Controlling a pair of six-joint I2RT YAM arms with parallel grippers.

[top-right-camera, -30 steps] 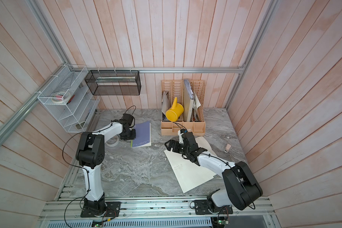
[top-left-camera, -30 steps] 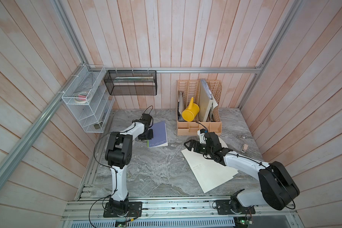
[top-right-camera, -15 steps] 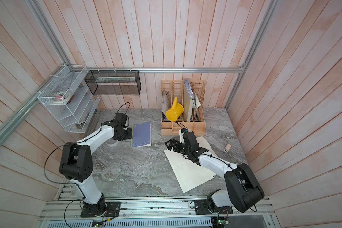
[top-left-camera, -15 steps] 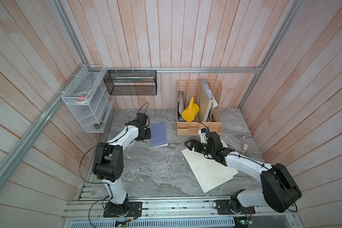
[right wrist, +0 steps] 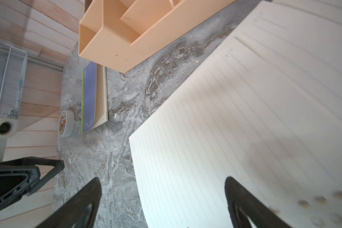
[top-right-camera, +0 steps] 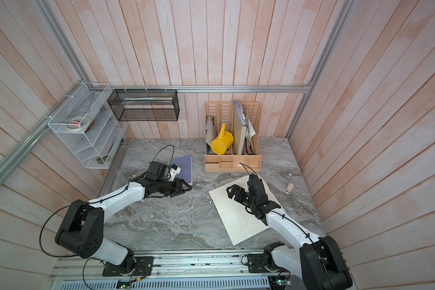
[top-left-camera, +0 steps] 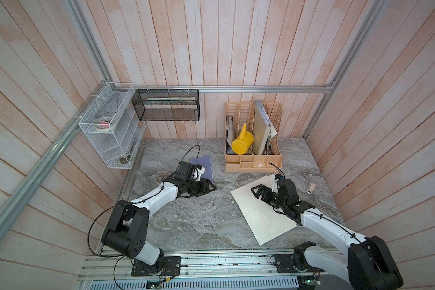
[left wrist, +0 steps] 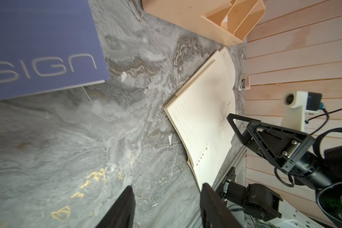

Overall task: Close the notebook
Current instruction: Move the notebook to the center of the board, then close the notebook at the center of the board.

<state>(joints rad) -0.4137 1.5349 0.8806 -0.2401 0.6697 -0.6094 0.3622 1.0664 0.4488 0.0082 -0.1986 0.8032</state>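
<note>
Toward the right front of the grey marbled bench (top-left-camera: 199,221) lies the task's thing, the cream notebook with lined pages (top-left-camera: 264,218), set at a slant and open, its ruled sheets facing up. In both top views it is a pale slab just in front of the peach slotted desk organiser (top-left-camera: 253,163) at the back edge. The right arm covers part of it, so I cannot tell where its spine runs.

The right gripper (top-left-camera: 258,192) hovers over the notebook's rear-left corner. In the right wrist view its jaws stand wide and hold nothing (right wrist: 164,201), one finger over bare marble and the other over the page. The left gripper (top-left-camera: 210,187) hangs above the middle of the bench, just off the front corner of a closed purple notebook (top-left-camera: 206,163). Its jaws are moderately apart and empty (left wrist: 167,205), pointing across at the open pages (left wrist: 205,118).

I judge the step in hand to be the approach, since nothing is gripped and no leaf is lifted. The next move calls for the left gripper to come down on the notebook's left edge and grip it. Thin paper may slip or crease, so the right gripper could steady the far side.
</note>
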